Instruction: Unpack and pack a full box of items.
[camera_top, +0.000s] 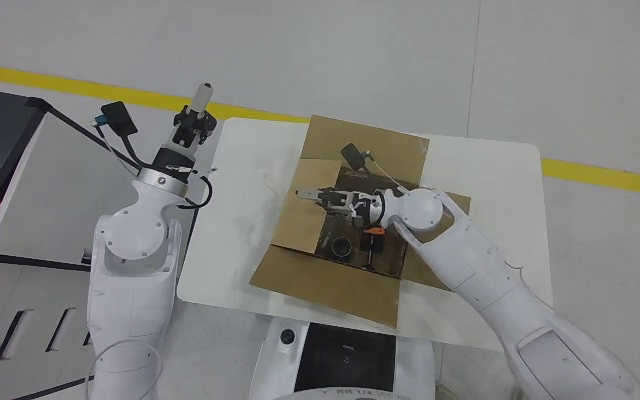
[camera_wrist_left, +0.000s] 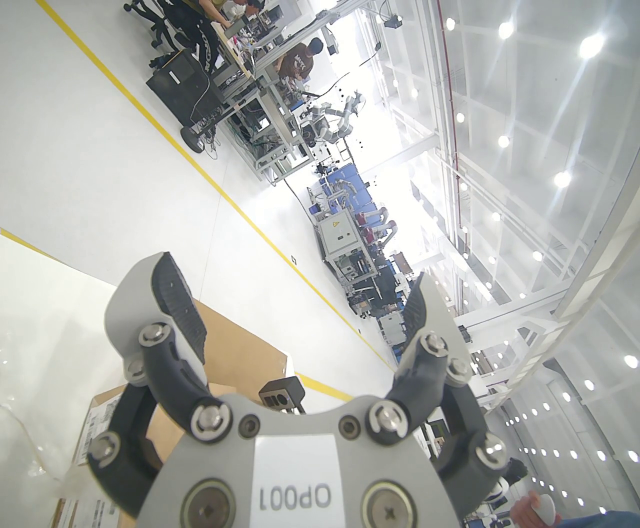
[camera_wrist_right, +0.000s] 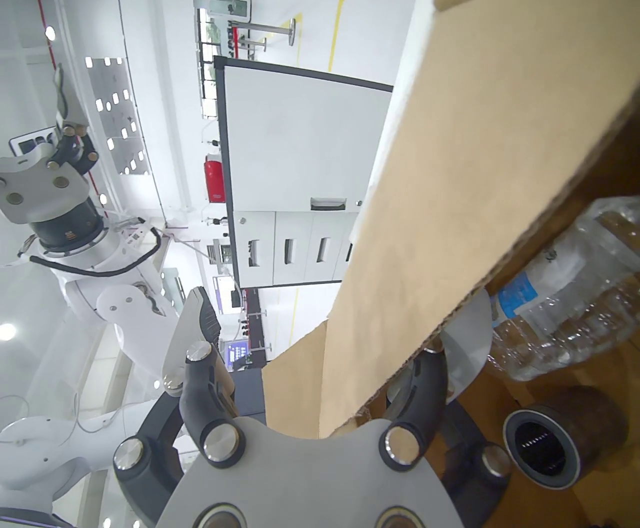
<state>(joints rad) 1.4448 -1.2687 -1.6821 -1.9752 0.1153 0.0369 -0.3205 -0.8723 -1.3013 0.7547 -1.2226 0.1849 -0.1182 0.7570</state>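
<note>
Right gripper (camera_top: 312, 194) sits at the box's side flap (camera_wrist_right: 450, 175), jaws spread w/ the flap's edge between them. One ribbed finger (camera_wrist_right: 200, 320) is outside and clear of the cardboard, the other is inside the box behind the flap. It isn't clamped on anything. Left gripper (camera_wrist_left: 295, 280) is raised beyond the table's edge on the robot's left side, jaws wide apart, nothing between. Its pads are black and ribbed, its shells grey w/ round screw heads.

Box (camera_top: 330, 285): 1, brown corrugated cardboard, 4 flaps open, approx mid-table. Table (camera_top: 240, 210) is white, smooth, w/ rounded corners.

Items, counted:
- 1 clear, crinkled plastic bottle (camera_wrist_right: 560, 300) w/ a blue label, in the box just under the flap's edge.
- 1 dark cylinder (camera_wrist_right: 555, 450) w/ a black ringed open end, near the bottle.
- 1 small orange piece (camera_top: 375, 232), inside the box by the right arm's wrist.

Views differ. Top view gives the whole layout: both arms, the box and its flaps. Right wrist view gives the bottle's crinkles and the cylinder's hollow end up close, plus the flap's raw corrugated edge. Left wrist view adds a white printed label (camera_wrist_left: 95, 435) stuck on the cardboard and some crumpled clear film (camera_wrist_left: 20, 425) on the table beside the box.
</note>
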